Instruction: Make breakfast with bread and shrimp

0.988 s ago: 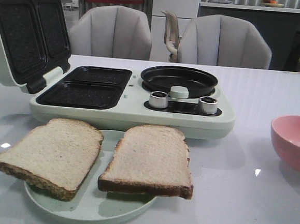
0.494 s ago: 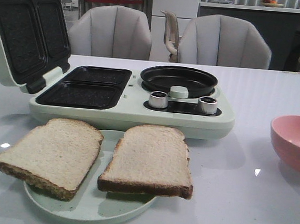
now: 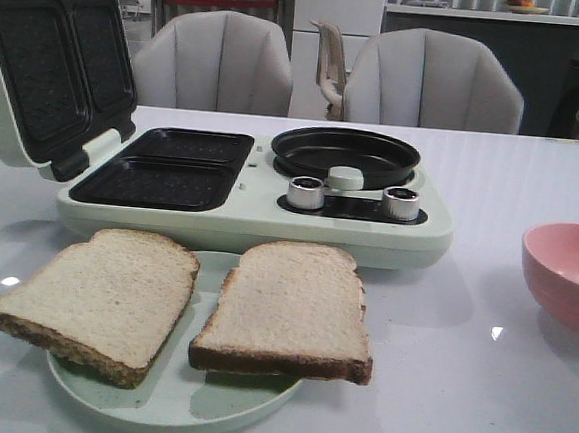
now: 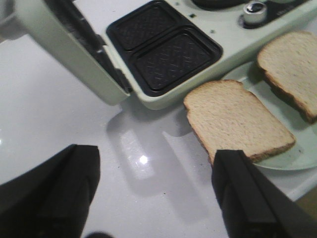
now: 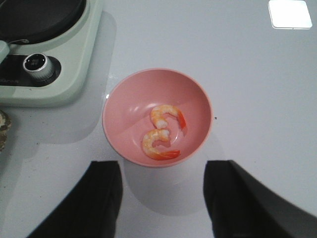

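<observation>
While curled shrimp [image 5: 159, 145] lie in bowl [image 5: 119, 99], tails rimward, bread [image 3: 287, 310] flat

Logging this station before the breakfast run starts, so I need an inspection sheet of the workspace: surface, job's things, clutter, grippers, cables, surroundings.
Surface: glossy white table, with glare spots.
Job's things: two square beige bread slices with brown crusts, left slice and right slice, lie side by side, overhanging a pale green round plate. Two curled orange-pink shrimp lie in a pink round bowl. The pale green breakfast maker has its lid up, both black grill plates bare and its round black pan empty.
Clutter: nothing seen.
Grippers: left gripper open above the table near the left slice; right gripper open beside the bowl; both empty.
Cables: nothing seen.
Surroundings: two grey padded chairs behind the table.
</observation>
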Controlling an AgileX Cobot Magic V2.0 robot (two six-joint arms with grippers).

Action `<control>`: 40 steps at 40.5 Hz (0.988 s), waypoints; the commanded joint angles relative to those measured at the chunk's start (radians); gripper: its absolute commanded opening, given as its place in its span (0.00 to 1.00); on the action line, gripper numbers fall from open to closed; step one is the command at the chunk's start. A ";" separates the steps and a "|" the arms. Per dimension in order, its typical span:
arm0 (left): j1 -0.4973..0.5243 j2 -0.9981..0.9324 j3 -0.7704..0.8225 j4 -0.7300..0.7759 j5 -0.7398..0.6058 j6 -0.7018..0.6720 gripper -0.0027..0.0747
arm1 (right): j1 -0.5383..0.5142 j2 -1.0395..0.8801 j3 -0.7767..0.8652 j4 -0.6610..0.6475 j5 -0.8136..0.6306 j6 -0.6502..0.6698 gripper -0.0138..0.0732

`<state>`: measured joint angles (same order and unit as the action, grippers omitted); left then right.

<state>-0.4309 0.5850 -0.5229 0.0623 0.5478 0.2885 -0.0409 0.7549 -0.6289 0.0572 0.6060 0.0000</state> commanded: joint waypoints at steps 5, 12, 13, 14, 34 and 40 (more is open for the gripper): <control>-0.180 0.142 -0.027 0.200 -0.057 0.013 0.72 | 0.002 -0.001 -0.025 -0.007 -0.072 -0.010 0.72; -0.301 0.305 -0.027 0.337 -0.053 0.013 0.72 | 0.002 -0.001 -0.025 -0.007 -0.072 -0.010 0.72; -0.314 0.332 -0.027 0.352 -0.053 0.013 0.72 | 0.002 -0.001 -0.025 -0.007 -0.072 -0.010 0.72; -0.326 0.360 -0.027 0.375 -0.050 0.013 0.72 | 0.002 -0.001 -0.025 -0.007 -0.072 -0.010 0.72; -0.431 0.706 -0.027 1.063 -0.037 -0.555 0.72 | 0.002 -0.001 -0.025 -0.007 -0.072 -0.010 0.72; -0.431 0.774 -0.027 1.192 -0.051 -0.671 0.72 | 0.002 -0.001 -0.025 -0.007 -0.072 -0.010 0.72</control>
<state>-0.8528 1.3477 -0.5229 1.1574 0.5054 -0.3069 -0.0409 0.7549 -0.6289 0.0565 0.6060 0.0000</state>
